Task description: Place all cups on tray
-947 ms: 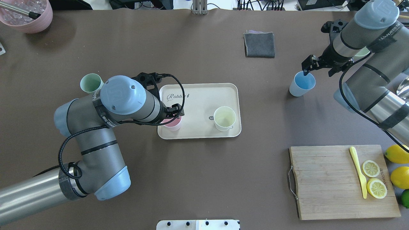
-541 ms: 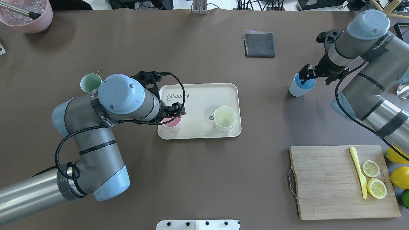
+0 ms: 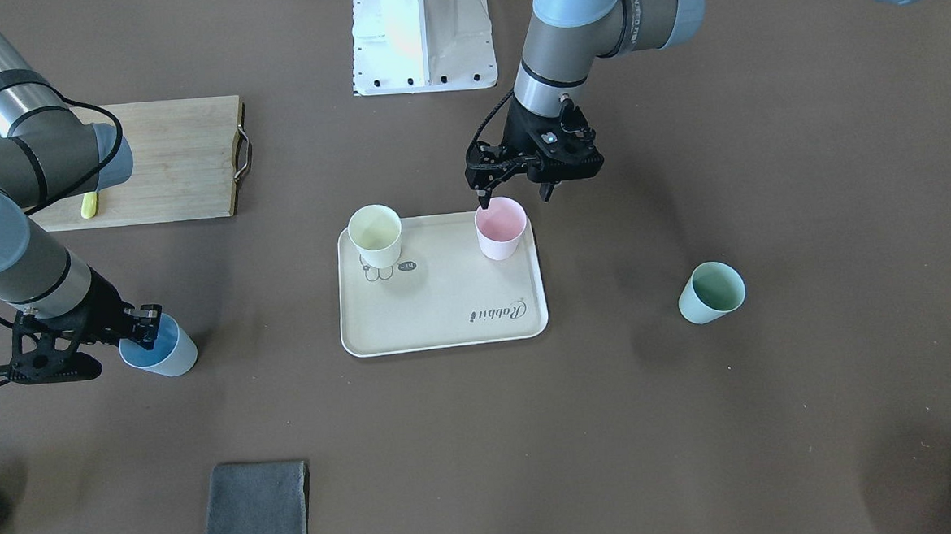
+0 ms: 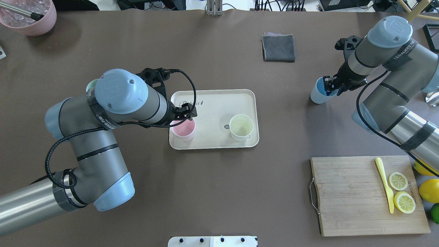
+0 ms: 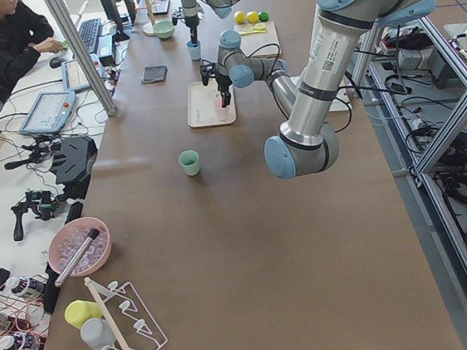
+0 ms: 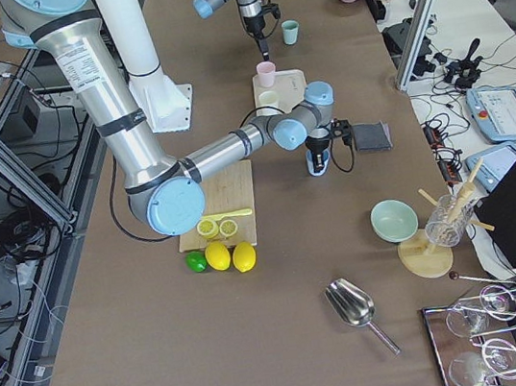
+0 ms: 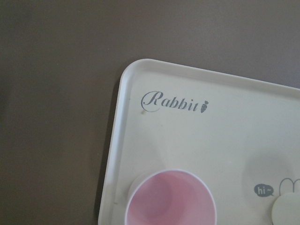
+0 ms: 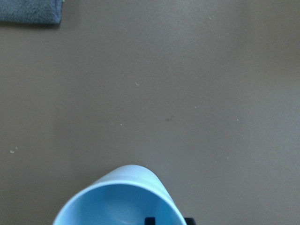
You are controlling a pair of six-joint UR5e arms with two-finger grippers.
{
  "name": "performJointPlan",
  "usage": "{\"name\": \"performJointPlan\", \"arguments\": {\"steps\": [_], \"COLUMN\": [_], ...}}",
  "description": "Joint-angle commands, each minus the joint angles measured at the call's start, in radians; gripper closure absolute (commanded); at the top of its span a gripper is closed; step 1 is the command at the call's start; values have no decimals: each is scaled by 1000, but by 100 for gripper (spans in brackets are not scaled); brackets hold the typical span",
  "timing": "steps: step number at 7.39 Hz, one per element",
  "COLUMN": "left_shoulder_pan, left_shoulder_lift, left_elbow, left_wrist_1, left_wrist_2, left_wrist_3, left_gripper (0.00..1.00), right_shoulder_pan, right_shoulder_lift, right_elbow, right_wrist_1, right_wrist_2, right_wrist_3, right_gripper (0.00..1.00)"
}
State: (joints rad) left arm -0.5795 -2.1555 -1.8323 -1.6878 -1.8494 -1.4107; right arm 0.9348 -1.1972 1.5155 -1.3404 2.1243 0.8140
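Note:
The cream tray (image 4: 212,103) holds the pale yellow cup (image 4: 241,127) and the pale pink cup (image 4: 183,129), both upright. My left gripper (image 3: 515,196) hangs open just above the pink cup's (image 3: 499,227) rim, not touching it. The left wrist view shows that cup (image 7: 169,201) on the tray (image 7: 187,140). The light blue cup (image 4: 319,94) stands on the table at the right. My right gripper (image 4: 330,88) is closing, with one finger inside the cup's (image 8: 117,201) rim and one outside. The mint green cup (image 3: 711,291) stands on the table beyond my left arm.
A wooden cutting board (image 4: 349,195) with lemon slices and a yellow knife lies at the near right, with whole lemons beside it. A grey cloth (image 4: 278,48) lies at the back. A mauve pot (image 4: 29,17) stands at the far left corner.
My left gripper has lifted off the pink cup, leaving it on the tray. My right gripper has come down onto the blue cup's rim.

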Motion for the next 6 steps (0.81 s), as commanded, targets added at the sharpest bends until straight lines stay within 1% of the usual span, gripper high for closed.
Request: {"name": "performJointPlan", "arguments": {"steps": [1,2,3,4,5,6], "left_shoulder_pan": [-110,-175,-245,-310,-368,-426], "left_shoulder_lift": [0,2,11,34,58,100], "left_elbow": [-39,-41,-35,-28,-25,-6], "left_wrist_1": [25,34,62,118,161,163], "left_wrist_2": [-120,-186,-217,-217,-220,-247], "left_wrist_3": [62,93,189,331,466,581], "left_gripper": [3,3,3,3,3,3], "right_shoulder_pan": [-5,-5,-1,-2,-14,-42], "right_shoulder_lift": [22,25,30,95,185,236], "right_elbow": [18,55,99,103,94,92], "right_wrist_1": [0,-8,-16,-51,-113,-141], "right_wrist_2": [6,11,22,25,25,19], "right_wrist_3": [2,2,7,55,106,150], "right_gripper": [100,100,100,100,100,100]}}
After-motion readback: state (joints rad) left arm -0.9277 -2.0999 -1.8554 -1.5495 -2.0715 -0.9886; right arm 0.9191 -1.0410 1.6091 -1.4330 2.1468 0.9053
